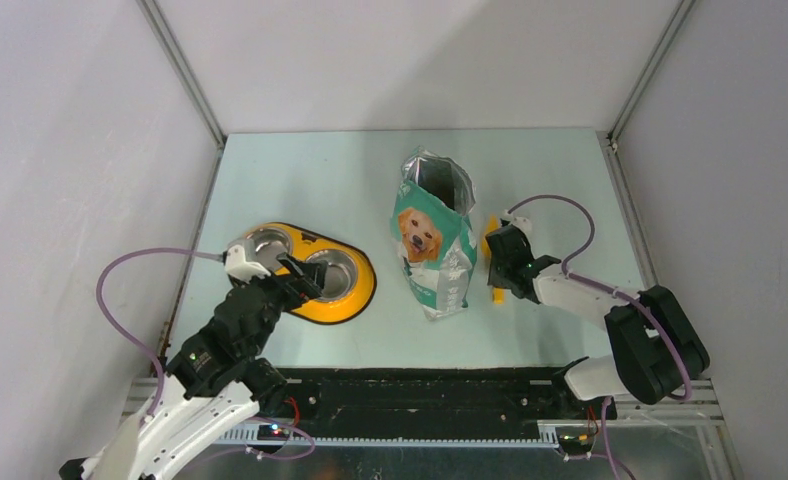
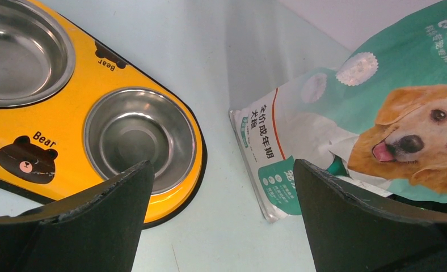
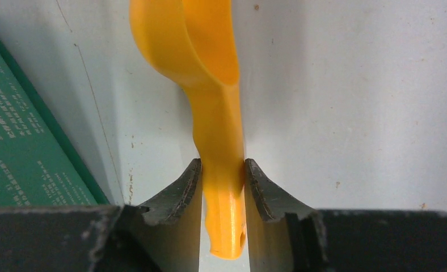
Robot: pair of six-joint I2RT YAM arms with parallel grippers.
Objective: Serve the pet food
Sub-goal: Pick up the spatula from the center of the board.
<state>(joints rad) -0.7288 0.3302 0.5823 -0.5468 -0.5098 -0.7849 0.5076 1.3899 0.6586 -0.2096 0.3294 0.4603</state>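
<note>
The right tool [image 3: 223, 170] is narrow, its two fingers pressed on either side of the handle of one orange scoop [image 3: 210, 56]. The scoop lies on the bench [image 1: 300, 170] just right of the bag [image 1: 432, 240], its long axis running near to far and its cup at the far end. The left tool [image 2: 222, 167] is wide and holds nothing, hanging over the near right end of the feeder [image 1: 362, 292].

By count there are two tools, one scoop, one bag and one yellow feeder with two steel bowls [image 2: 139, 136].

Only the right wrist view shows the grip on the handle. Only the left wrist view shows both bowls bare inside, plus two bear marks [image 2: 27, 160]. Only the top view shows the bag's mouth open, facing the far side.

No kibble can be made out. The bag's mouth is dark inside, so where the kibble lies and which way it runs cannot be told.
</note>
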